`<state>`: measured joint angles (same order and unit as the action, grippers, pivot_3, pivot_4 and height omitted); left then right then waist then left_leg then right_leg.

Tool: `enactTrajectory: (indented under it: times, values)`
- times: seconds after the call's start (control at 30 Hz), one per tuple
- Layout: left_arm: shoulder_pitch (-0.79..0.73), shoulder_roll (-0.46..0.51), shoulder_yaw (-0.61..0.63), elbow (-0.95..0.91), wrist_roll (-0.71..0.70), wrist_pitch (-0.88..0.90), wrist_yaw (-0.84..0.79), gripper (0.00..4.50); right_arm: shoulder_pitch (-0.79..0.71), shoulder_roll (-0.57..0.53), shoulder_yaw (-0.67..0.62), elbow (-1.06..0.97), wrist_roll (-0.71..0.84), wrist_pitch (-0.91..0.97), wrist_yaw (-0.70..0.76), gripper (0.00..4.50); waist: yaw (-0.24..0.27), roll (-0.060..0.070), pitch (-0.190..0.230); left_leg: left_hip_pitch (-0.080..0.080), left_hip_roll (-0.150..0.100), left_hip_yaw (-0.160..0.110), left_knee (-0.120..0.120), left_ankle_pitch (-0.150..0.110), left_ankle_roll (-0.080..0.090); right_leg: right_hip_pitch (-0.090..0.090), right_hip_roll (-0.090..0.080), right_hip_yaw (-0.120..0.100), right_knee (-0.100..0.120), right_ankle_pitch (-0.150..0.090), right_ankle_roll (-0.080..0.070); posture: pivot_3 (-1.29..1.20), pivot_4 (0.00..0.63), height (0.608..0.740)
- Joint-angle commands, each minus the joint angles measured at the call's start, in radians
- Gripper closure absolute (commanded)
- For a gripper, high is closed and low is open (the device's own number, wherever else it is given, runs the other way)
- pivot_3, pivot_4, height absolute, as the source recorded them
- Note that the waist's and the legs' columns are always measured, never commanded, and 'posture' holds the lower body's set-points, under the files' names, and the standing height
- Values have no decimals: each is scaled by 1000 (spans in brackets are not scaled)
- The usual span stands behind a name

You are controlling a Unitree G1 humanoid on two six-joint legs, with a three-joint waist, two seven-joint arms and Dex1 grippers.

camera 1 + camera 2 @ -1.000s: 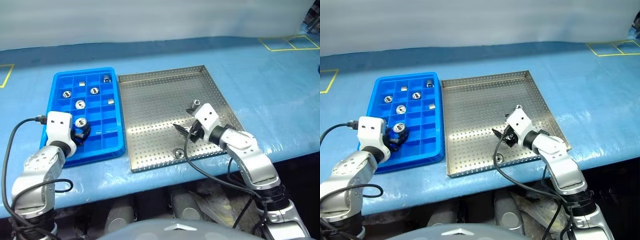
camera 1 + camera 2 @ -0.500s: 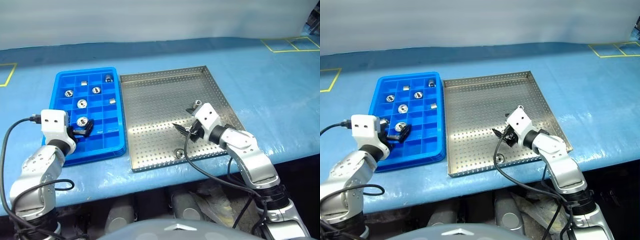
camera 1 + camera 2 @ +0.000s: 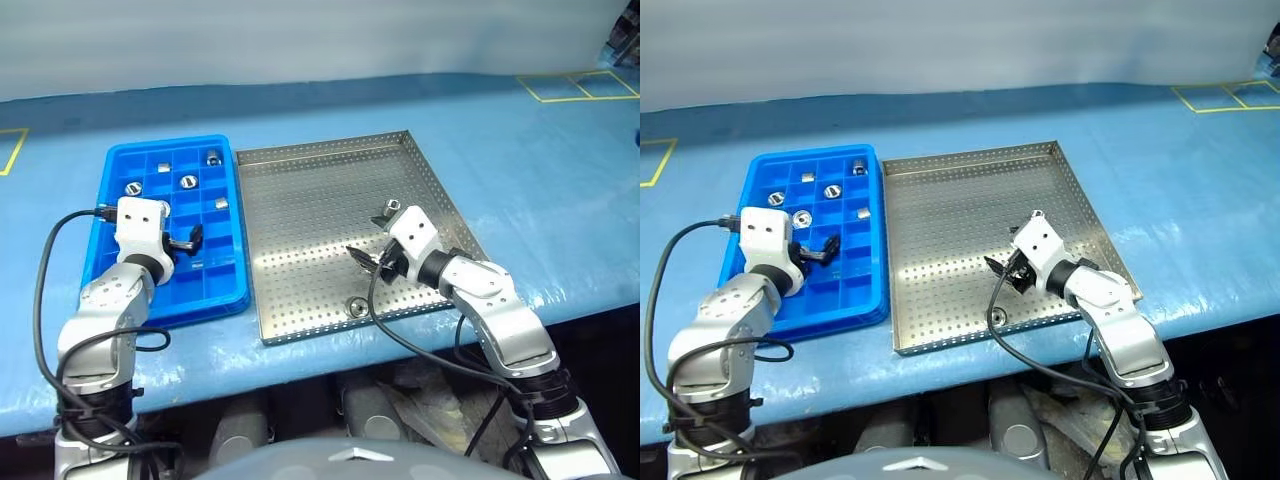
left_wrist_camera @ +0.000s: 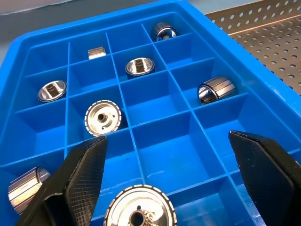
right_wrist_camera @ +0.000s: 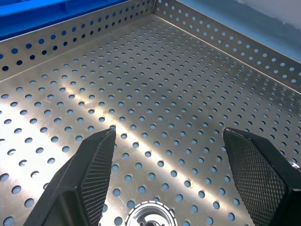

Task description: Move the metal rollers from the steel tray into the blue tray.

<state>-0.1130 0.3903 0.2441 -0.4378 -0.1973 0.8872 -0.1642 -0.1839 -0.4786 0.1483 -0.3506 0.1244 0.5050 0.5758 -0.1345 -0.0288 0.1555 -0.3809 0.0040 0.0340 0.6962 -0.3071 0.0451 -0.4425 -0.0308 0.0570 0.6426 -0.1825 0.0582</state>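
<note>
Largest first: blue table cover (image 3: 520, 180) across the whole head view, with yellow tape marks (image 3: 580, 86) in the upper right corner. At centre, the steel tray (image 3: 330, 190), square and full of holes. Touching its left edge, in the left half of the frame, the blue tray (image 3: 225, 290), split into small square pockets.

Over the blue tray's lower middle, the left gripper (image 3: 187, 240), spread wide and empty, fingers (image 4: 84, 174) apart with a roller lying between them below (wrist view). Over the steel tray's lower right part, the right gripper (image 3: 365, 262), partly open and holding nothing, fingers (image 5: 91, 165) either side of bare perforated floor.

Smallest: the metal rollers. In the blue tray's pockets, eight seen from the left wrist (image 4: 101, 117), mostly toward the upper half of that tray. In the steel tray, one near the lower edge (image 3: 354, 307), and one just behind the right gripper's white body (image 3: 392, 208), partly hidden.
</note>
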Motion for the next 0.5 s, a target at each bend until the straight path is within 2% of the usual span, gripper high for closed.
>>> enactTrajectory:
  times: [0.03, 0.23, 0.5]
  values:
    - [35, 14, 49, -42, 19, 5, 23, 21, 4, -8, -25, -42, 0, -11, -8, 669, -4, 0, 0, 0, 0, 0, 0, 0, 0, 0, 0, 0, 0, 0, 0, -206, 150, 740]
    - [116, 22, 119, -87, 15, 17, 43, 21, -12, -7, -9, -23, -4, -16, -5, 669, -6, 0, 0, 0, 0, 0, 0, 0, 0, 0, -5, 0, 0, 0, 0, -172, 150, 740]
    - [151, 12, 147, -131, 7, 22, 47, 21, -35, -3, 10, 1, -5, -23, 10, 669, 12, 0, 0, 0, 0, 0, 0, 0, 0, 0, -5, -1, 0, 0, 0, -166, 150, 740]
